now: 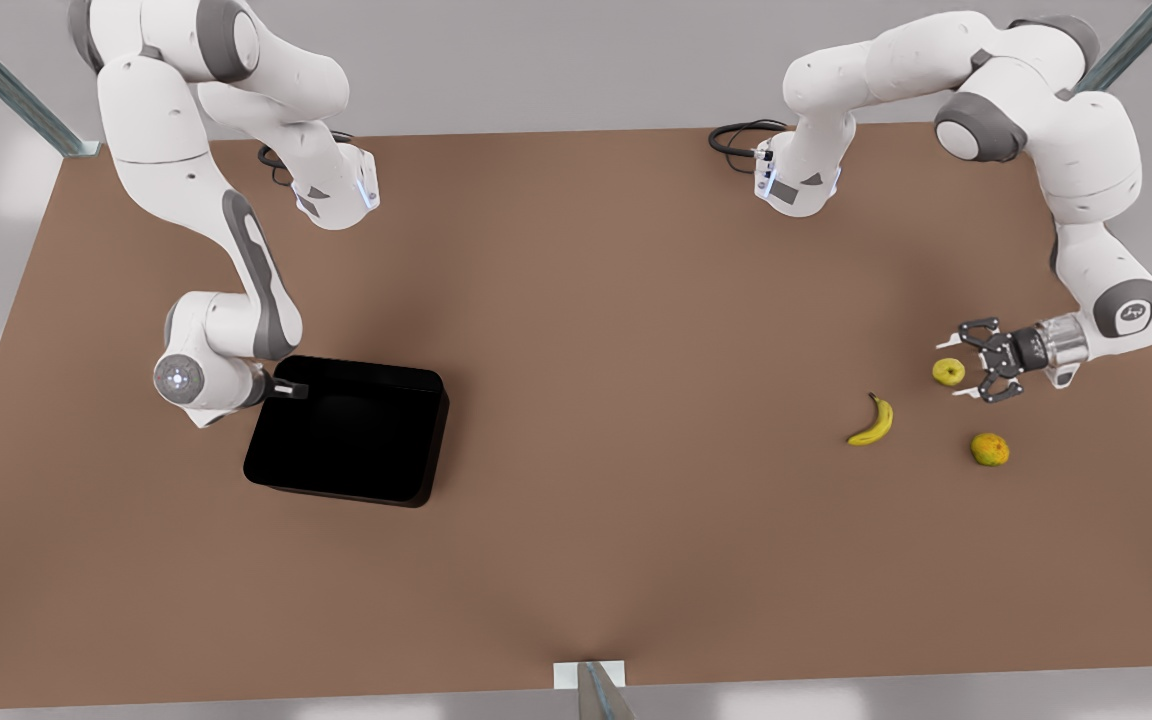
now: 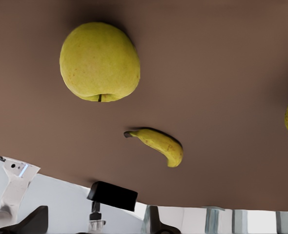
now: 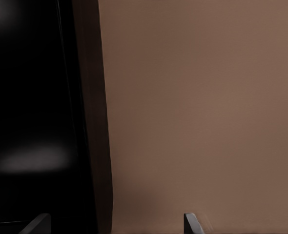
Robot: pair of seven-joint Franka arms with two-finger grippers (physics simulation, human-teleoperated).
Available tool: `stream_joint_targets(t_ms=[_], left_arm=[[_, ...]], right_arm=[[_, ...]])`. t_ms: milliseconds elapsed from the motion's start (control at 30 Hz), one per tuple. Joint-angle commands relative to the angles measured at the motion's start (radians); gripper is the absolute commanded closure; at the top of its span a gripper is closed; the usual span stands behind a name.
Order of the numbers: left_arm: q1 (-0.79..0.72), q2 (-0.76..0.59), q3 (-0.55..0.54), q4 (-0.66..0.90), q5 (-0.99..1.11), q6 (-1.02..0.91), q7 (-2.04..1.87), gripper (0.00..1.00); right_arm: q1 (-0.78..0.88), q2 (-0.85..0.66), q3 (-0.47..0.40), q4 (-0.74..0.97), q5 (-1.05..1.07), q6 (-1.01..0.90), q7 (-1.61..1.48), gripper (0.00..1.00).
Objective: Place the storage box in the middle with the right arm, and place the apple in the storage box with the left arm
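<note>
The storage box (image 1: 348,430), a glossy black open-top bin, sits on the table at the front view's left. My right gripper (image 1: 288,388) is at its wall nearest that arm; in the right wrist view its open fingertips (image 3: 190,223) straddle the box wall (image 3: 92,122) without touching it. The yellow-green apple (image 1: 948,372) lies at the front view's right. My left gripper (image 1: 968,368) is low and open beside it, fingertips flanking the apple's near side. The left wrist view shows the apple (image 2: 99,62) close up, free on the table.
A banana (image 1: 873,421) and an orange-tinged round fruit (image 1: 989,449) lie near the apple, toward the table's front. The banana (image 2: 158,145) also shows past the apple in the left wrist view. The brown table (image 1: 636,350) stretches bare between box and fruits.
</note>
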Motion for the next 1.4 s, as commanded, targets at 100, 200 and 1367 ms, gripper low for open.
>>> stream_joint_targets(t_ms=[100,200,1367], left_arm=[[0.001,0.029,0.000,-0.007,-0.018,0.002,0.038,0.00],[0.012,0.055,-0.001,-0.026,-0.026,0.003,0.043,0.00],[0.117,0.211,-0.035,0.045,-0.050,0.011,0.344,0.63]], right_arm=[[0.006,0.012,0.011,0.009,0.000,-0.008,-0.002,0.60],[0.006,0.025,0.011,0.009,0.000,0.001,-0.003,0.68],[0.296,0.325,0.327,0.679,0.023,-0.079,-0.014,0.79]])
